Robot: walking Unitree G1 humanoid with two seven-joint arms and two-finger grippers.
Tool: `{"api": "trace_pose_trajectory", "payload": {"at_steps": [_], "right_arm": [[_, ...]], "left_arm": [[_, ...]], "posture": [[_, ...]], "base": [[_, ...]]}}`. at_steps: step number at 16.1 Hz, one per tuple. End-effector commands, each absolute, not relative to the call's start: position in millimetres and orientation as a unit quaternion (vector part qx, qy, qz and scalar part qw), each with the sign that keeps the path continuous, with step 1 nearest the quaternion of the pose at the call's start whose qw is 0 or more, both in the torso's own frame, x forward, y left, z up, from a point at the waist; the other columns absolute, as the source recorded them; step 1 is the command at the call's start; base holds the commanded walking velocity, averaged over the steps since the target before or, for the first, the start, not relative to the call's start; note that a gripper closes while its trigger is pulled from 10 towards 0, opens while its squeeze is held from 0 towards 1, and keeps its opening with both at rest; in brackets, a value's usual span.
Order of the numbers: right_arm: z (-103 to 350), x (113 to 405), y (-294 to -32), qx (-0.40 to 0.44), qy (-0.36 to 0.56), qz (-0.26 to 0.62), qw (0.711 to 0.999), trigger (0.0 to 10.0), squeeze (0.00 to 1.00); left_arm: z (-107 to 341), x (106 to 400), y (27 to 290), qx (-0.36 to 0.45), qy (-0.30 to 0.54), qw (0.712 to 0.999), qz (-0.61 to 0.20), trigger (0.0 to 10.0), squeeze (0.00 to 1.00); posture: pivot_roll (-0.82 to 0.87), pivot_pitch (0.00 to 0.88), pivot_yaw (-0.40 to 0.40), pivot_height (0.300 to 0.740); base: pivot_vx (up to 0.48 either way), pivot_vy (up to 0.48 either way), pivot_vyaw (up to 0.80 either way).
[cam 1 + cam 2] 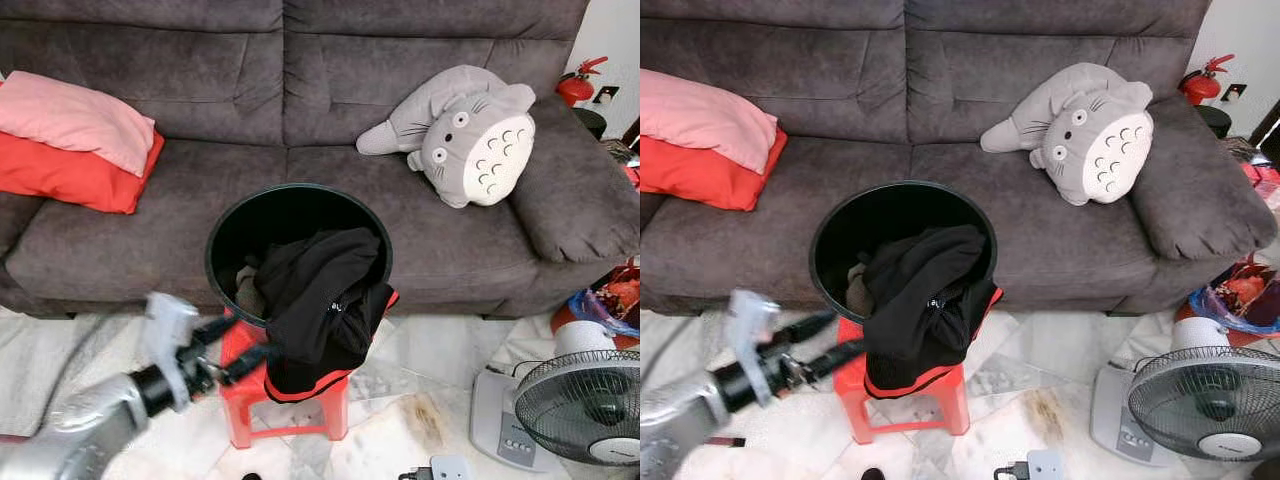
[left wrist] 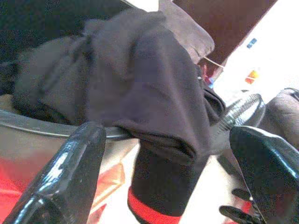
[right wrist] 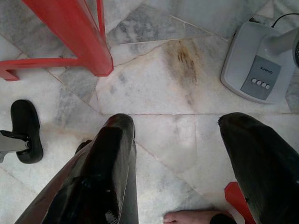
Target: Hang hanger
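Daylight was even and soft; shadows faint. Left arm [image 1: 90,415] was motion-blurred. Left wrist view was soft, background overexposed. Glare showed on right fingers [image 3: 100,182].

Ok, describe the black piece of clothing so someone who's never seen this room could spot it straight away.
In front of the grey sofa a round black bin sits on a red plastic stool. The black garment spills over the bin's front rim, by the left gripper. Its red-trimmed hem sets it apart.

We see black garment [image 1: 320,300] with red trim, red stool [image 1: 290,395], grey sofa [image 1: 300,80], black bin [image 1: 290,205].
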State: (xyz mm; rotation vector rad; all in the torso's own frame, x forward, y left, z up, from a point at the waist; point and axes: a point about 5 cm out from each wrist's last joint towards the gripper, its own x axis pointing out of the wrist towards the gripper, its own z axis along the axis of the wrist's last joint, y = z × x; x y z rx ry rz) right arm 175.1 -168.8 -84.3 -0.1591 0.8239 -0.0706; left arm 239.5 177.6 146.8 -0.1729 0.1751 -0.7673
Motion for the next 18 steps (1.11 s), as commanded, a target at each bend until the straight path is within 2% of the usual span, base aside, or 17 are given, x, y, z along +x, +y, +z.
{"api": "trace_pose_trajectory", "payload": {"at_steps": [1, 6, 10, 12, 13, 18], "right_arm": [[-89, 165, -170, -0.078, 0.418, -0.035, 0.904, 10.0, 0.00], [-89, 166, -169, -0.078, 0.418, -0.036, 0.904, 10.0, 0.00], [-89, 166, -168, -0.085, 0.416, -0.029, 0.905, 10.0, 0.00], [-89, 167, -168, -0.087, 0.416, -0.026, 0.905, 10.0, 0.00], [-89, 167, -167, -0.087, 0.416, -0.026, 0.905, 10.0, 0.00], [-88, 168, -168, -0.088, 0.415, -0.025, 0.905, 10.0, 0.00]], "left_arm": [[146, 240, 174, -0.061, 0.089, 0.923, -0.369, 10.0, 0.00], [131, 241, 155, -0.020, 0.114, 0.925, -0.361, 10.0, 0.00], [129, 243, 155, -0.015, 0.116, 0.933, -0.340, 10.0, 0.00], [127, 247, 158, -0.008, 0.117, 0.941, -0.319, 4.3, 0.00], [127, 248, 158, -0.008, 0.116, 0.942, -0.315, 0.0, 0.00], [129, 250, 155, -0.012, 0.107, 0.945, -0.310, 0.0, 0.00]], "posture": [[-0.02, 0.207, -0.026, 0.740], [-0.03, 0.215, -0.027, 0.740], [-0.03, 0.217, -0.026, 0.740], [-0.03, 0.217, -0.025, 0.740], [-0.03, 0.217, -0.025, 0.740], [-0.03, 0.217, -0.026, 0.740]], "base": [[0.000, 0.000, 0.00], [0.000, 0.000, 0.00], [0.000, 0.000, 0.00], [0.000, 0.000, 0.00], [0.000, 0.000, 0.00], [0.000, 0.000, 0.00]]}}
